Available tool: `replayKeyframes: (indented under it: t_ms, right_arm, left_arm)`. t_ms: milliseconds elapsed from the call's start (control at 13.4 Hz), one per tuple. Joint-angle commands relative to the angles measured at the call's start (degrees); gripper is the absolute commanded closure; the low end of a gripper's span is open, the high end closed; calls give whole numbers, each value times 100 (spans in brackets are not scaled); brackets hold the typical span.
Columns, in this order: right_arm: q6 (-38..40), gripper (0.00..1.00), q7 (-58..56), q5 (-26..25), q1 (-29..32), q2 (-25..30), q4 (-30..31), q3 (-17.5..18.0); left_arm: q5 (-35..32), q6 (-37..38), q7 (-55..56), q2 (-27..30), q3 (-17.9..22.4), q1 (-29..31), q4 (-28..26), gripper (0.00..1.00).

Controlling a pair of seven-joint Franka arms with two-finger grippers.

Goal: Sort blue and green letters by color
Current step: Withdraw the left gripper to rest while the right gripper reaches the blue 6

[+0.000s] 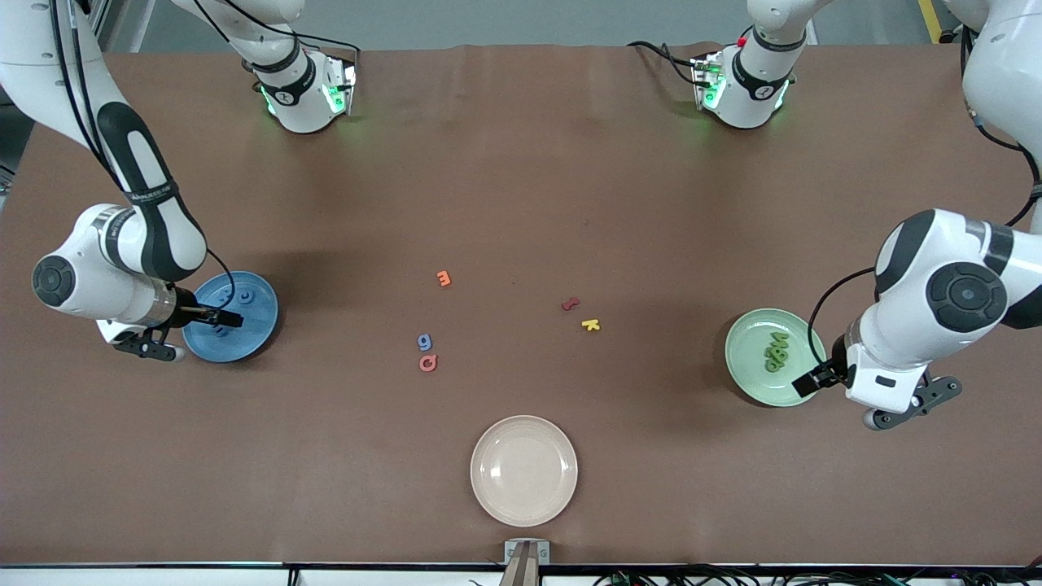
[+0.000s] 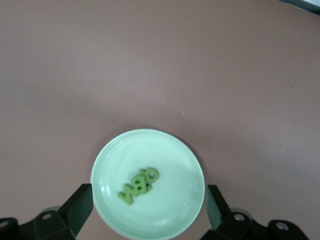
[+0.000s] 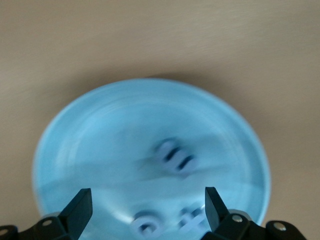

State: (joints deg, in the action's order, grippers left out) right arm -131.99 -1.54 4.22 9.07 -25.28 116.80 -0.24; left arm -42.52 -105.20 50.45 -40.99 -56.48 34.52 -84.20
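A cluster of green letters (image 1: pixel 776 351) lies on the light green plate (image 1: pixel 749 342) near the left arm's end. My left gripper (image 1: pixel 812 381) hovers open and empty over that plate's edge. In the left wrist view the letters (image 2: pixel 139 184) lie between the open fingers (image 2: pixel 80 205) on the plate (image 2: pixel 175 205). Three blue letters (image 3: pixel 175 157) lie on the blue plate (image 3: pixel 100 140). My right gripper (image 3: pixel 147 212) is open and empty low over them. In the front view it (image 1: pixel 228 317) is over the blue plate (image 1: pixel 244 340). One blue letter (image 1: pixel 424 341) lies on the table's middle.
A pink letter (image 1: pixel 427 363) touches the loose blue letter's nearer side. An orange letter (image 1: pixel 444 278), a dark red letter (image 1: pixel 571 304) and a yellow letter (image 1: pixel 591 325) lie mid-table. A cream plate (image 1: pixel 524 470) sits near the front edge.
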Motion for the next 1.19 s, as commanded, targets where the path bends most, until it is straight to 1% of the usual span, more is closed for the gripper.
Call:
replayKeyframes:
  t_ms: [0,149,299,373,448,523,597,672,747,896,971,1045,1120]
  right_arm:
    - [384,0,66,35,-483,383,71,15]
    - [333,0,83,149,-923,401,54,15]
    - [315,0,83,508,-1388,383,1,15]
    - [315,0,83,632,-1608,357,-60,15]
    - [289,0,83,642,-1871,357,-96,15]
    - [254,0,92,659,-2091,348,-183,15]
    - [236,0,196,668,-2294,331,-288,7]
    - [210,0,389,651,-2496,244,-455,7]
    - [201,0,521,651,-2689,138,-604,-2]
    - [183,0,750,642,-2875,-90,-920,-2]
    - [148,0,751,607,-3024,-231,-1079,-2]
    - [52,0,751,589,-3112,-345,-1167,-11]
    - [-79,0,743,580,-3192,-433,-1212,-11]
  left_arm:
    - [24,798,-255,12,-336,11,447,0]
    - [24,1185,-334,21,-626,28,536,0]
    - [16,1475,-492,38,-803,20,615,0]
    - [42,1546,-536,195,-803,11,633,0]
    - [190,1556,-675,422,-777,-7,633,0]
    - [417,1556,-834,625,-690,-16,633,0]
    - [863,1556,-948,862,-454,-42,633,0]
    - [1434,1556,-984,1151,-69,-173,633,0]
    - [1918,1547,-1106,1459,457,-426,633,0]
    - [2824,1547,-1667,2057,1783,-1198,624,0]
    - [3237,1547,-1983,2329,2599,-1750,607,0]
    - [3476,1547,-2195,2523,3407,-2261,563,0]
    - [3626,1564,-2432,2647,3920,-2605,537,0]
